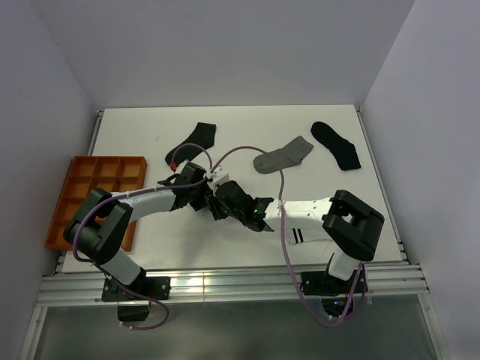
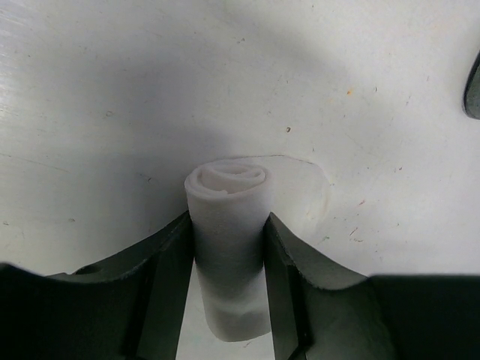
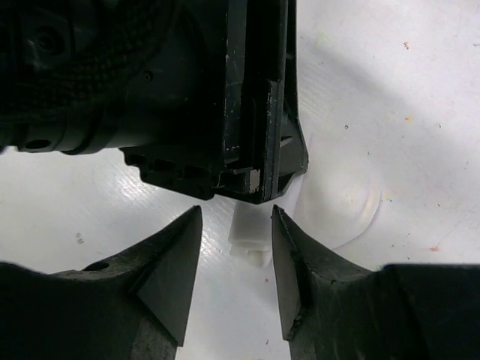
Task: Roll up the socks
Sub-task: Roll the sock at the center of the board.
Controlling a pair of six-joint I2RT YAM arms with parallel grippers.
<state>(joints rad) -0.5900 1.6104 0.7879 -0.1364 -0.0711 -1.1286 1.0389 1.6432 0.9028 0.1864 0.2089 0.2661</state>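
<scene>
The left gripper (image 2: 229, 225) is closed on a small white sock rolled into a tight cylinder (image 2: 227, 196). Its two black fingers (image 2: 169, 279) press the roll's sides, and the spiral end points away over the white table (image 2: 112, 90). The right gripper (image 3: 236, 217) faces it from 3 o'clock with its jaws parted. The roll's other end shows between its fingers (image 3: 169, 262) with a gap on each side, touching neither.

In the overhead view both grippers meet just toward 6 o'clock from the table's middle. From there a flat grey sock (image 1: 283, 156) lies at 2 o'clock, one black sock (image 1: 196, 139) at 12 and another black sock (image 1: 336, 145) at 2. A white sock with black stripes (image 1: 298, 236) lies at 4 under the right forearm, and an orange compartment tray (image 1: 96, 191) sits at 9.
</scene>
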